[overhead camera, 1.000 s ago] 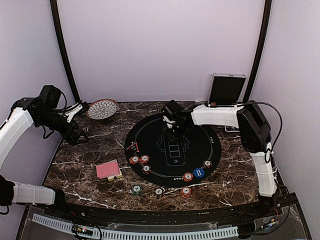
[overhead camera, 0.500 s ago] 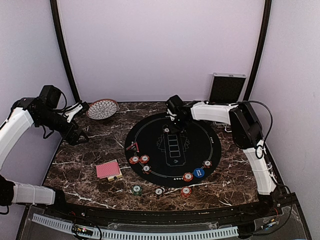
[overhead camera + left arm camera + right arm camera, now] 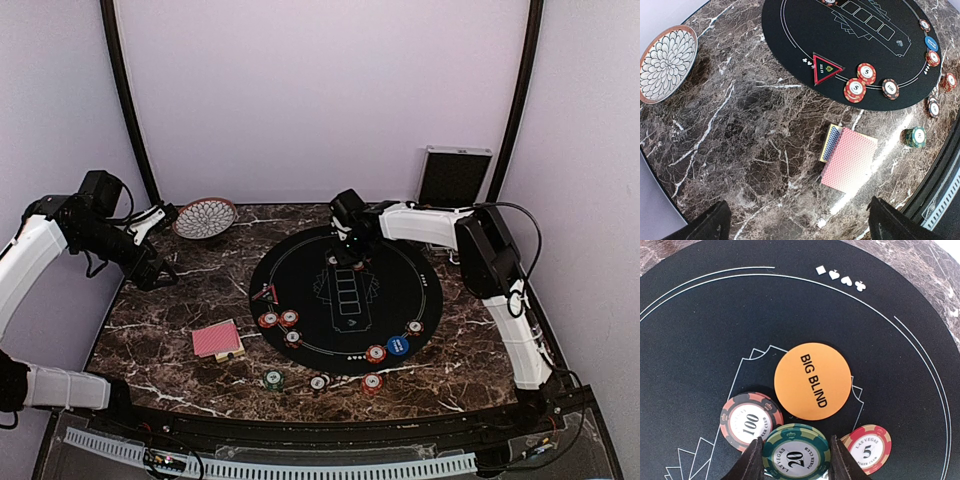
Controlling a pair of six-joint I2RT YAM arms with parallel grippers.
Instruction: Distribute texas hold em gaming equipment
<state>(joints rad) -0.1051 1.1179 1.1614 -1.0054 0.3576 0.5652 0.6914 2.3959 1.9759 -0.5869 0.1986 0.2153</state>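
Note:
My right gripper [image 3: 349,243] is low over the far part of the black round mat [image 3: 400,290]. In the right wrist view its fingers [image 3: 752,462] press both sides of a green "20" chip [image 3: 796,452]. An orange "BIG BLIND" disc [image 3: 813,381], a red-black "100" chip [image 3: 751,421] and a red "5" chip [image 3: 866,449] lie around it. The red-backed deck [image 3: 216,340] [image 3: 849,160] lies on the marble left of the mat. More chips [image 3: 280,322] [image 3: 398,346] sit along the mat's near edge. My left gripper [image 3: 158,272] [image 3: 797,222] is open, high over the table's left side.
A patterned bowl [image 3: 205,217] [image 3: 667,64] stands at the back left. A silver case [image 3: 455,177] leans at the back right wall. A red triangular marker [image 3: 825,67] lies at the mat's left rim. Loose chips [image 3: 273,379] [image 3: 371,381] lie near the front edge.
My right gripper has moved from the mat's middle toward its far edge, then held there. The left arm has not moved.

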